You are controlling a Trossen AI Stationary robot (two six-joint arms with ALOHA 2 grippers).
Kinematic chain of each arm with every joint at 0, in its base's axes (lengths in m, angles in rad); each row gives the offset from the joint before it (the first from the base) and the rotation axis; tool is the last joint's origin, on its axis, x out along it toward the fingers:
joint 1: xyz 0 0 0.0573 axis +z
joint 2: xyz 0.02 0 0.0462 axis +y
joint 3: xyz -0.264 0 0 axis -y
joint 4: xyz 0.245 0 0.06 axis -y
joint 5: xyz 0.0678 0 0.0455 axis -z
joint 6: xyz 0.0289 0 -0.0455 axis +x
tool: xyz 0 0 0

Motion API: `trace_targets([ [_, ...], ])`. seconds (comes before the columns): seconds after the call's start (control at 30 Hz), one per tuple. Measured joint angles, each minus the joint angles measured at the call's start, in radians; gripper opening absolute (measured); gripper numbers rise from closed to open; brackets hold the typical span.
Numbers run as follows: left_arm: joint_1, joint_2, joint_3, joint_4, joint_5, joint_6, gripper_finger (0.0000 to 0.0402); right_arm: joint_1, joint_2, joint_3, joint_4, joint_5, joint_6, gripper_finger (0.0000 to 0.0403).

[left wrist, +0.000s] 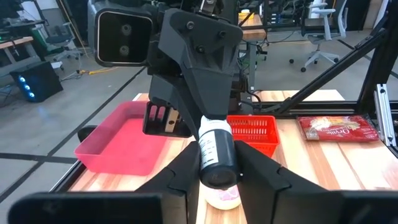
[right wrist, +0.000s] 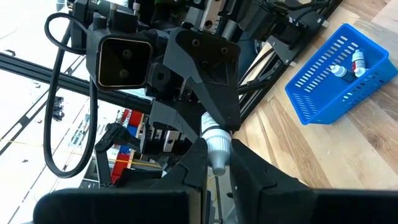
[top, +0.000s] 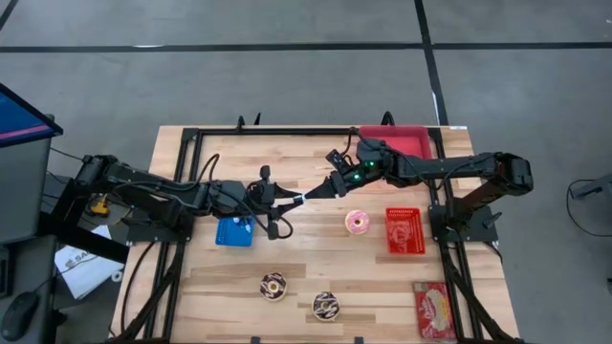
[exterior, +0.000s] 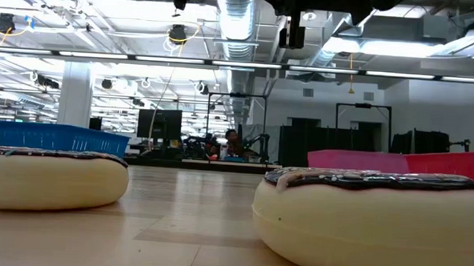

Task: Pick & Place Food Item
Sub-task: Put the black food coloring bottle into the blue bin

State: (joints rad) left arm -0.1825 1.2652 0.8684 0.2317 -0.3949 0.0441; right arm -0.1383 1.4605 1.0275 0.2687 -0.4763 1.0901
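A small white bottle (top: 304, 196) with a dark end and a white cap hangs roughly level above the middle of the table, bridging my two grippers. My left gripper (top: 290, 200) comes from the table's left and is shut on the bottle's dark end. My right gripper (top: 322, 188) comes from the table's right and is shut on the cap end. In the left wrist view the bottle (left wrist: 216, 146) runs away from my fingers into the right gripper beyond. In the right wrist view the bottle (right wrist: 214, 140) runs toward the left gripper. My left gripper pinches the bottle's dark end (left wrist: 217, 173) between its two fingers, which come nearly level from the table's left and lie along the bottle. The bottle is clear of the table. My right gripper pinches the white cap end (right wrist: 217, 149) between its two fingers, coming nearly level from the table's right, along the bottle.
A blue basket (top: 234, 231) holding small bottles sits below my left gripper. A pink-iced donut (top: 359, 222) and a red basket (top: 405, 230) lie to the right, a pink tray (top: 395, 141) at the far edge. Two chocolate donuts (top: 273, 285) (top: 326, 306) and a snack packet (top: 435, 311) lie near the front.
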Motion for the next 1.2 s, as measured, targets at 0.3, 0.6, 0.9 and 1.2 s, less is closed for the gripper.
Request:
trace_targets([
  [0.3, 0.000, 0.000, 0.000, -0.003, -0.007, -0.012, 0.0078, 0.000, 0.000, 0.000, 0.006, 0.013, -0.017, 0.0056],
  [0.6, 0.000, 0.000, 0.000, -0.012, -0.018, -0.027, 0.0076, 0.000, 0.000, 0.000, 0.052, 0.039, -0.023, 0.0132],
  [0.9, 0.000, 0.000, 0.000, -0.037, -0.024, -0.060, 0.0075, -0.009, 0.000, 0.000, 0.071, 0.083, -0.012, 0.0171],
  [1.2, -0.037, -0.060, 0.000, -0.280, -0.025, -0.177, 0.0073, -0.035, 0.000, 0.000, 0.064, 0.084, -0.017, 0.0168],
])
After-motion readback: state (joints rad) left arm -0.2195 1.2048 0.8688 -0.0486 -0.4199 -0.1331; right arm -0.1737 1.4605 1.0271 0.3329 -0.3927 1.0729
